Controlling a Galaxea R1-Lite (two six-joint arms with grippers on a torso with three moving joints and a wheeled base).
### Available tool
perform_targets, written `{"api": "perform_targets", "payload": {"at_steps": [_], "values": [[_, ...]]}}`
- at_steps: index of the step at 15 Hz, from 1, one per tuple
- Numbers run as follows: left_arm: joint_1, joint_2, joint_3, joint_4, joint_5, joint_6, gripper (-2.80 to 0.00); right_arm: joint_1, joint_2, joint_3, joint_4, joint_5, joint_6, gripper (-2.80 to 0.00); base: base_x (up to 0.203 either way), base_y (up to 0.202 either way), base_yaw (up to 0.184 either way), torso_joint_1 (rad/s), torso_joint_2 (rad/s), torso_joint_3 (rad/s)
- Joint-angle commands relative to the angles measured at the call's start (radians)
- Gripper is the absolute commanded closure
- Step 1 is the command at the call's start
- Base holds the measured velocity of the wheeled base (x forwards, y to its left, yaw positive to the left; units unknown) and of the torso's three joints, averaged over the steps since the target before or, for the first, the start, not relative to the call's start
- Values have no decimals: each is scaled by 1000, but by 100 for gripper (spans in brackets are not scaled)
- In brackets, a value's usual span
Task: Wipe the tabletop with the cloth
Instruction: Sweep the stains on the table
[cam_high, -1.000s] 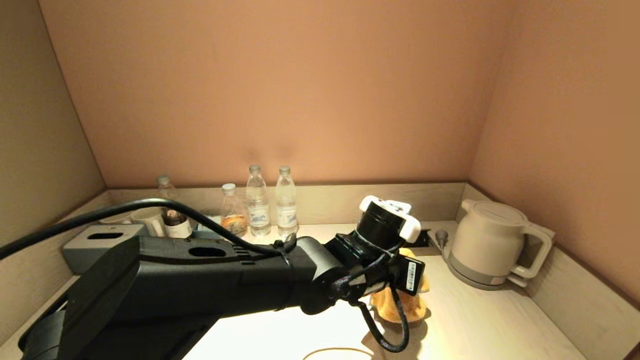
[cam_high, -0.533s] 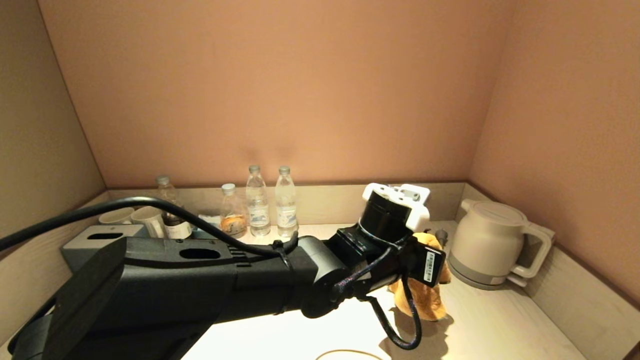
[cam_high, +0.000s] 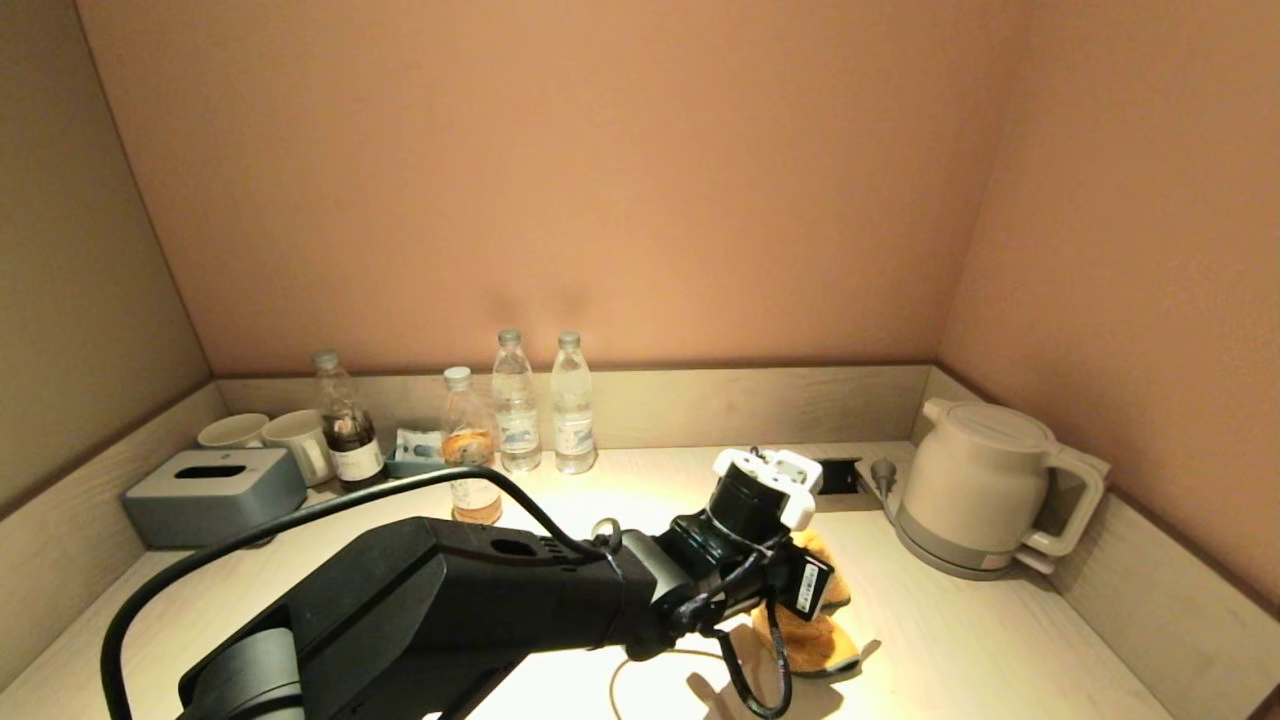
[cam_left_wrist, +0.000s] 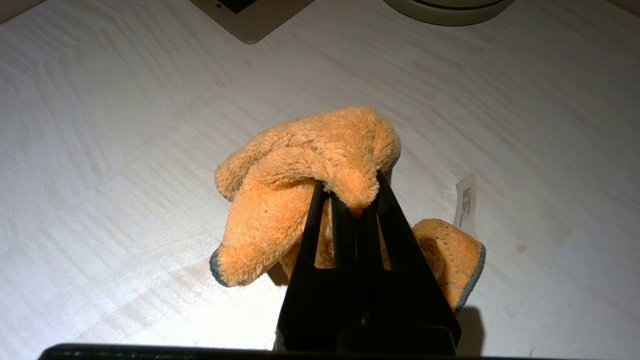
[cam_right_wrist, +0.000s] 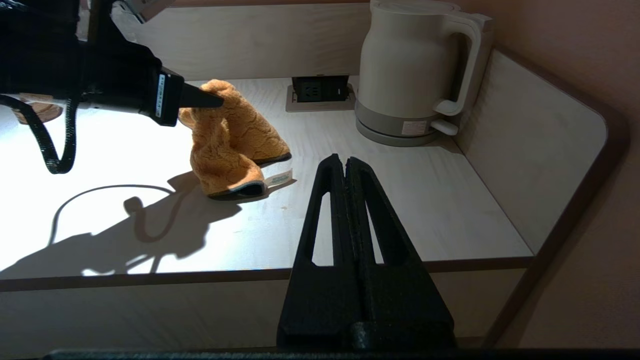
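Our left arm reaches forward and to the right across the tabletop, wrist angled down, and our left gripper is clamped tight on the orange cloth. Our right gripper hangs off the table's front edge, fingers pressed together, holding nothing.

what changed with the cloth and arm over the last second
The left gripper, shut on the orange cloth throughout, swung it out toward the kettle, then pulled it back toward the robot and lower; the cloth's lower folds now rest on the tabletop. Kettle and bottles stayed put. The right gripper hangs shut at the front edge.
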Motion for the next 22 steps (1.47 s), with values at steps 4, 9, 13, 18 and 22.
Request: {"api": "perform_targets", "payload": {"at_steps": [4, 9, 13, 18, 22], "values": [[52, 56, 0, 1, 0, 23, 0, 0, 0, 0, 0, 0, 0, 0, 0, 0, 0, 0, 0, 0], [61, 96, 3, 4, 16, 65, 0, 0, 0, 0, 0, 0, 0, 0, 0, 0, 0, 0, 0, 0], [52, 113, 4, 4, 36, 85, 0, 0, 0, 0, 0, 0, 0, 0, 0, 0, 0, 0, 0, 0], [44, 115, 8, 14, 50, 97, 0, 0, 0, 0, 0, 0, 0, 0, 0, 0, 0, 0, 0, 0], [35, 119, 14, 29, 80, 114, 0, 0, 0, 0, 0, 0, 0, 0, 0, 0, 0, 0, 0, 0]]}}
